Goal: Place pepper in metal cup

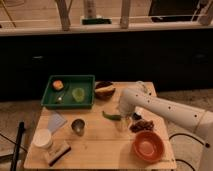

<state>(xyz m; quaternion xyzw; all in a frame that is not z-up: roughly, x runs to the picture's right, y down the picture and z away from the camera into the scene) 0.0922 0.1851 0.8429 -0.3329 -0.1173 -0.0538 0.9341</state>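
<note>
At eleven o'clock on the table (100,152), the green tray (50,101) holds a pale green cup (78,94). Toward six o'clock from the tray stands the metal cup (78,126), upright, and the pepper is not in it. At three o'clock from this cup, a little apart, the pepper (111,116) lies flat on the wood. Just at its three o'clock end the pincer (122,120) hangs low; it has no hold of the pepper. I judge the task hardly begun: lifting, carrying and dropping are left.

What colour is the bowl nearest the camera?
The bowl is orange, seen in the camera view; the gripper hangs beside the pepper.
</note>
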